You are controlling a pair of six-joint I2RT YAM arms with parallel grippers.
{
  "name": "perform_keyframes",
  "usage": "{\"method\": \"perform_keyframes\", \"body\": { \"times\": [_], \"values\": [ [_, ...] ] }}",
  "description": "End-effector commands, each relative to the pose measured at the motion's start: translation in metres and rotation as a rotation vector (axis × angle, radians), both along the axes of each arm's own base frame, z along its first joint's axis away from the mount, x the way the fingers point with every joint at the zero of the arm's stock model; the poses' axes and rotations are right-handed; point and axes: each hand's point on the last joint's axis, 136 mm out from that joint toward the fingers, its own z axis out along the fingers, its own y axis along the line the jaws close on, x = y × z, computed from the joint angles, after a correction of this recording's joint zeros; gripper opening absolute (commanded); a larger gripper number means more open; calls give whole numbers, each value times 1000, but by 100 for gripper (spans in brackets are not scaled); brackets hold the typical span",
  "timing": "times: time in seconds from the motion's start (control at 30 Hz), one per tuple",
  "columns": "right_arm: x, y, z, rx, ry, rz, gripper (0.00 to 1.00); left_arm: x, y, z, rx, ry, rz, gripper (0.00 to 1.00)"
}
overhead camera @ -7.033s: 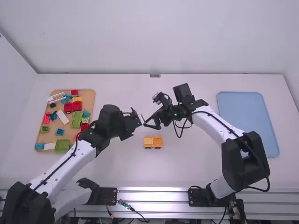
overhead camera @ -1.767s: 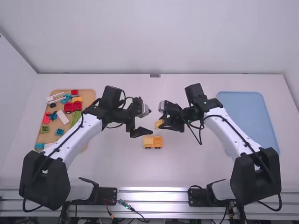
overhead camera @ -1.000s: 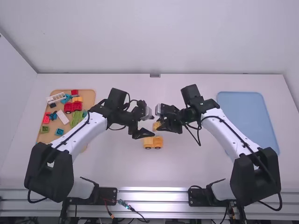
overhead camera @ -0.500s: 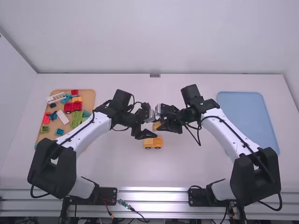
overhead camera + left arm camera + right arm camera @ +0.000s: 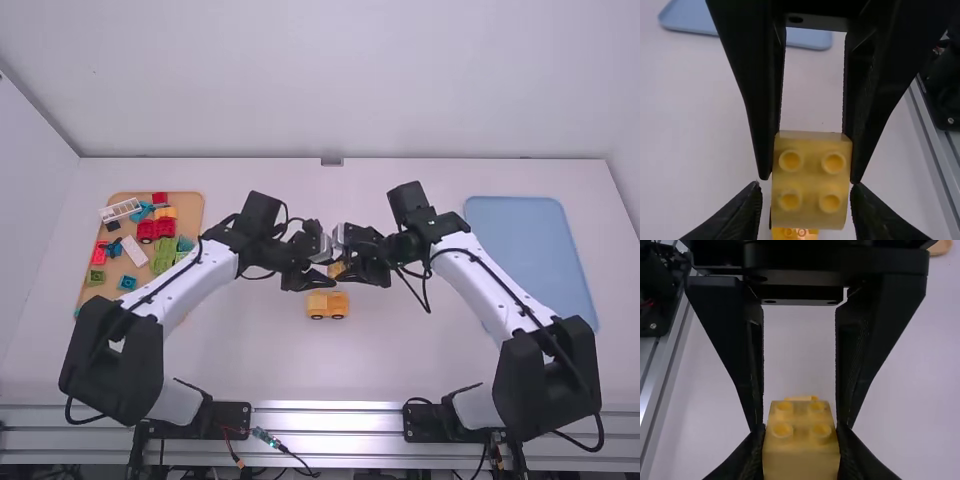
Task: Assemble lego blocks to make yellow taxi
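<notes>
My left gripper [image 5: 327, 267] and my right gripper [image 5: 346, 262] meet just beyond the orange-yellow wheeled vehicle [image 5: 328, 306]. A yellow brick [image 5: 335, 270] is between them. Seen in the right wrist view, my right gripper [image 5: 800, 442] is shut on the studded brick [image 5: 800, 460], a finger against each side. In the left wrist view, my left gripper [image 5: 806, 197] is open around the same brick [image 5: 810, 172], with narrow gaps beside it. Part of the vehicle [image 5: 794, 234] shows beyond the brick.
A wooden tray [image 5: 190, 203] of red, green, blue, white and yellow pieces is at the left. A light blue tray [image 5: 525, 255] lies at the right. Both wrists are very close together above the table [image 5: 400, 350].
Over the last two seconds the left gripper moved right to meet the right one, and its fingers have drawn closer together. The right gripper shifted slightly left with the brick, then stayed still.
</notes>
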Motion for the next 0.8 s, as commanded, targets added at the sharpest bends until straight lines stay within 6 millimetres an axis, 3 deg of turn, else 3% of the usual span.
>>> {"method": "perform_keyframes", "body": {
  "times": [0.0, 0.23, 0.4, 0.57, 0.67, 0.77],
  "values": [
    [-3, 1, 9, 14, -20, 7, 13, 0, -3, 4, -14, 1, -10, 42],
    [-5, 0, 8, 11, -14, 10, 13, -1, -4, 4, -15, 0, -13, 36],
    [-6, 0, 8, 9, -15, 14, 13, -1, -6, 7, -28, -11, -21, 16],
    [-6, 0, 8, 10, -14, 14, 14, -1, -7, 8, -37, -11, -26, 11],
    [-6, 0, 8, 10, -15, 14, 32, 0, -7, 8, -34, -3, -16, 7],
    [-6, 0, 8, 10, -15, 14, 42, 0, -6, 8, -34, -4, -16, 2]
  ]
}}
